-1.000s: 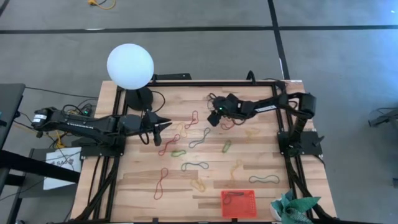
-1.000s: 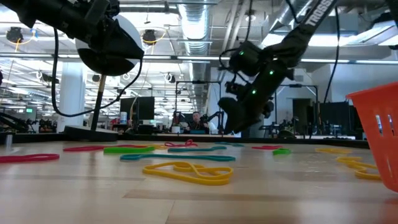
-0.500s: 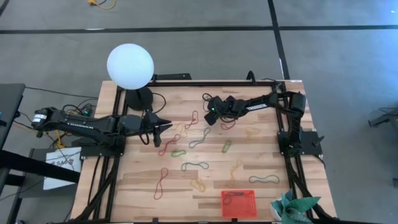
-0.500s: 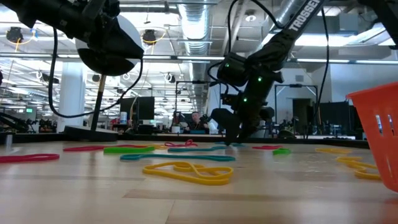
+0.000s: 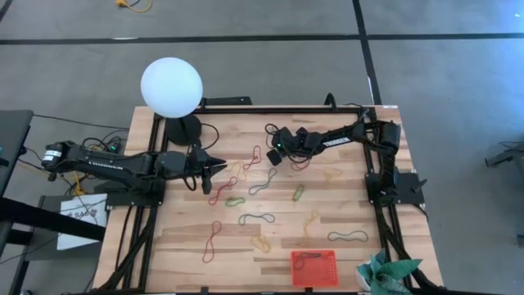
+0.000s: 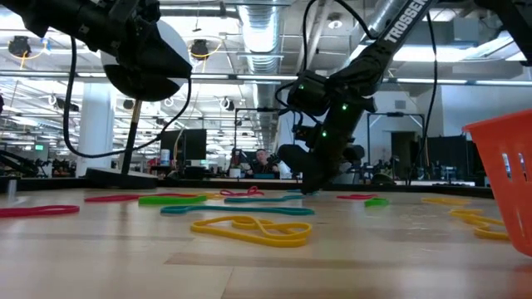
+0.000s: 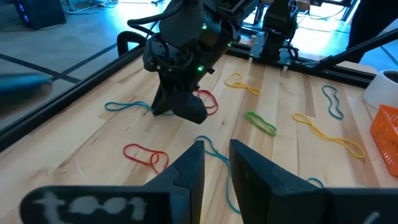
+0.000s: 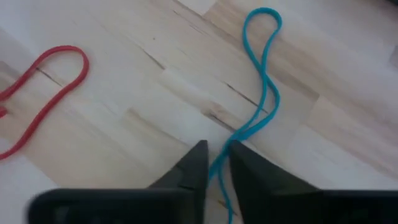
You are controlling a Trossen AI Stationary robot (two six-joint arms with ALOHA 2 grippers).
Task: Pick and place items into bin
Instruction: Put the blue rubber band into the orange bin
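Many rubber-band items lie spread flat on the wooden table. My right gripper is down at the table's far middle, shut on a teal band that lies on the wood. A red band lies beside it. My left gripper hovers at the far left, fingers a narrow gap apart with nothing between them, pointing toward the right gripper. The red-orange bin stands at the near edge, right of the middle. My right gripper pinches the teal band between its two fingers where the two strands run close together, short of one end. The fingers come from above, slanting down, tips at the table. The band lies flat and slack on the wood.
A lamp with a white globe stands at the far left corner. A potted plant with teal-green leaves stands at the near right corner beside the bin. Green, yellow and red bands lie around the table's middle.
My right gripper has gone a little toward the table's left edge and down until its fingertips reached the wood at the teal band. The band has stayed flat where it lay.
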